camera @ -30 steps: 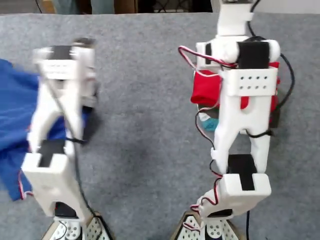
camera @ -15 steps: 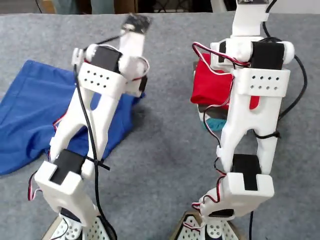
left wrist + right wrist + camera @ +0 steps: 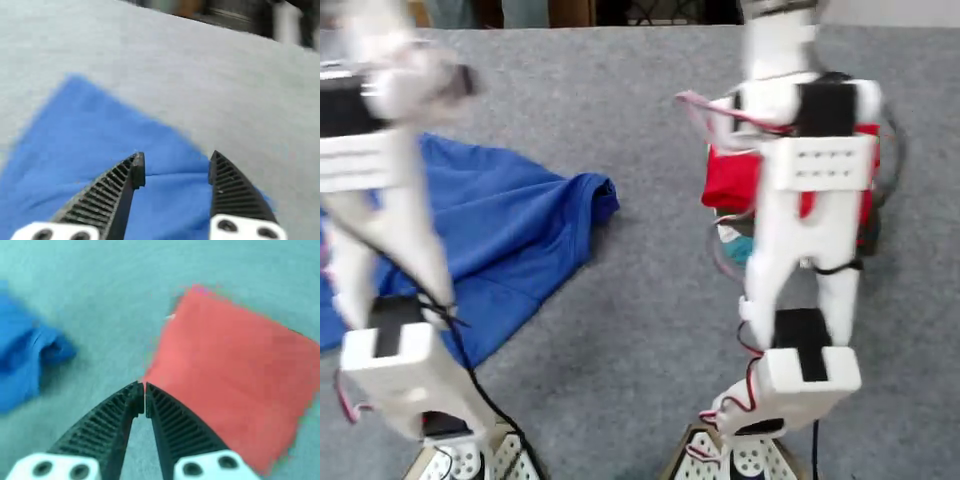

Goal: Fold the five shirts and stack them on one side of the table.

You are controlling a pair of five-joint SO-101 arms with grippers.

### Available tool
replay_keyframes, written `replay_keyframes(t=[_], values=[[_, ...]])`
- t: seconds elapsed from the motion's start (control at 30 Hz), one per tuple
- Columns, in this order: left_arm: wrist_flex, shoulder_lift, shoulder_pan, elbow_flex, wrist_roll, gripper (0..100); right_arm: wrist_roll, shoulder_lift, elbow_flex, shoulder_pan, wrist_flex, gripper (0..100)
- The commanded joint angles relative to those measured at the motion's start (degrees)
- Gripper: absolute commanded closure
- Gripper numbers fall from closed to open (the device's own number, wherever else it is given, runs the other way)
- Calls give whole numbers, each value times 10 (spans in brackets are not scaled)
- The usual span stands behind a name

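Blue fabric was seen spread out but rumpled over the left half of the high view, where the blue shirt [image 3: 510,235] lay unfolded on the grey table [image 3: 640,330]. Its long axis was judged to run on a diagonal from the lower left edge of the frame up to what looked like a sleeve near the centre. The left gripper [image 3: 176,165] was held above that shirt with its fingers parted and nothing between them, and in the left wrist view the cloth was shown beneath and just beyond the fingertips, untouched by them. At the right of the high view a folded red shirt [image 3: 728,182] was found on top of a small stack, with a teal item [image 3: 740,246] glimpsed under it, largely hidden by the right arm [image 3: 815,190]. The right gripper [image 3: 144,390] was poised over an edge of the red shirt with its fingers pressed together and nothing caught in them. The left arm [image 3: 380,230] was judged much the nearer to the blue shirt, which was set well apart from the stack, so a grasp at its edge was thought best made from that side.
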Motion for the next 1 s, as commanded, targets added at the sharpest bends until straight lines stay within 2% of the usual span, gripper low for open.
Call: replay_keyframes(t=[0.0,0.13,0.27,0.37,0.47,0.6,0.87,0.97], values=[[5,-37,-172,5,-28,813,65,-33,65,-115,5,983],[5,-80,-295,104,-64,819,107,-40,175,-270,0,983],[3,-113,-404,226,-98,819,113,-40,286,-391,-86,972],[2,-105,-478,305,-122,819,109,-31,376,-442,-181,871],[0,-91,-529,367,-138,819,107,0,431,-462,-265,802],[-62,-62,-568,438,-162,819,76,80,431,-462,-334,800],[-158,-43,-601,457,-178,819,69,241,313,-444,-351,803],[-168,-45,-599,457,-178,819,69,278,265,-408,-338,887]])
